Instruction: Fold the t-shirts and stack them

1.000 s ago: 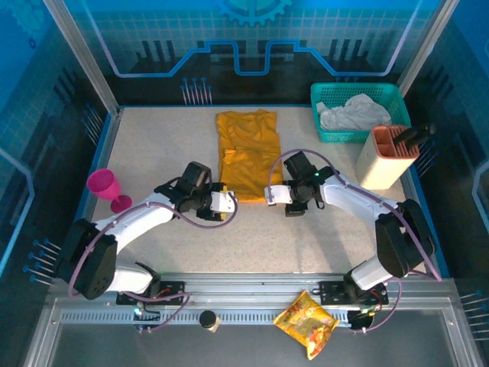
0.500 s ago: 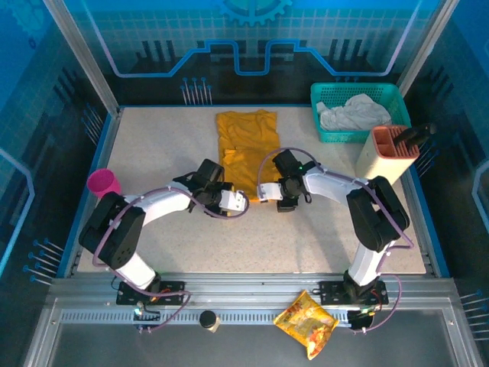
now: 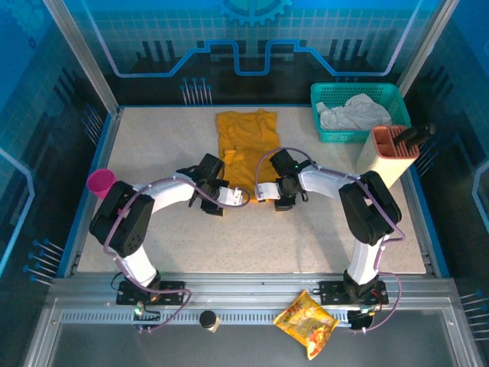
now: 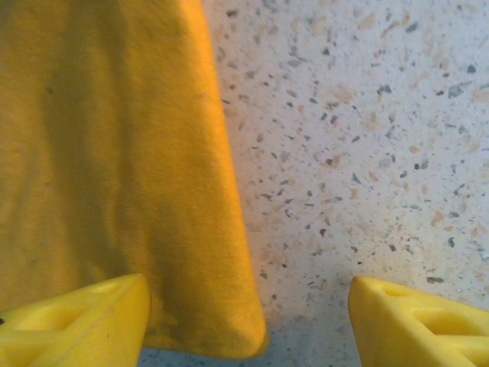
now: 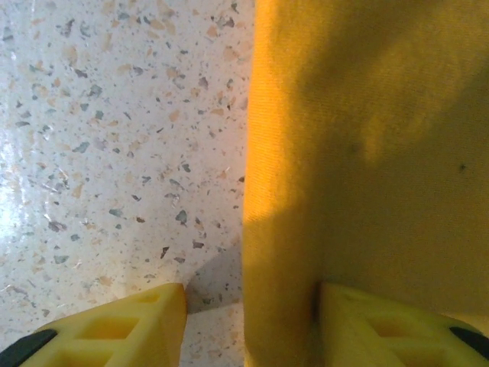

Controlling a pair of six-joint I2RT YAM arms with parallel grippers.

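The orange-yellow t-shirt (image 3: 246, 149) lies flat in a long narrow fold at the table's middle back. My left gripper (image 3: 231, 197) is at its near left corner and my right gripper (image 3: 266, 191) at its near right corner. In the left wrist view the t-shirt (image 4: 114, 168) ends in a rounded corner between the open jaws of the left gripper (image 4: 248, 325); one finger (image 4: 76, 321) is over cloth, the other over bare table. In the right wrist view the right gripper (image 5: 252, 329) straddles the folded edge of the t-shirt (image 5: 367, 153), with a gap left beside the cloth.
A teal basket (image 3: 397, 107) holding pale crumpled cloth (image 3: 353, 113) stands at the back right, with a beige holder (image 3: 386, 157) just in front of it. A pink cup (image 3: 101, 183) is at the left edge. A shiny snack packet (image 3: 306, 323) lies on the front rail.
Both grippers have moved inward and down to the t-shirt's near corners. The right jaws have narrowed around the cloth edge. The left arm now partly covers the pink cup.
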